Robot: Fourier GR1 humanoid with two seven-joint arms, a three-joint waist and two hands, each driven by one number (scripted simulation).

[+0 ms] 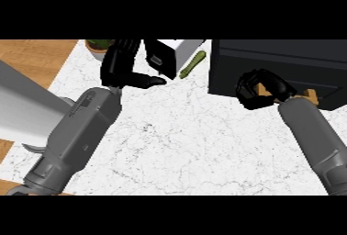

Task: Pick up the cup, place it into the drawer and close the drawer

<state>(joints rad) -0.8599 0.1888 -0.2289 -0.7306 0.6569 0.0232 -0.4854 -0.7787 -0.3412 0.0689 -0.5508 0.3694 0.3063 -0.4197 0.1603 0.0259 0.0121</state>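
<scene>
Risk: right hand (257, 89), fingers curled with no cup visible inside, at dark cabinet drawer (284, 64), may bump it; left hand (125, 69) open, resting left of it.

single head view, steeply down on counter (176, 147), close; forearms from lower edge
</scene>
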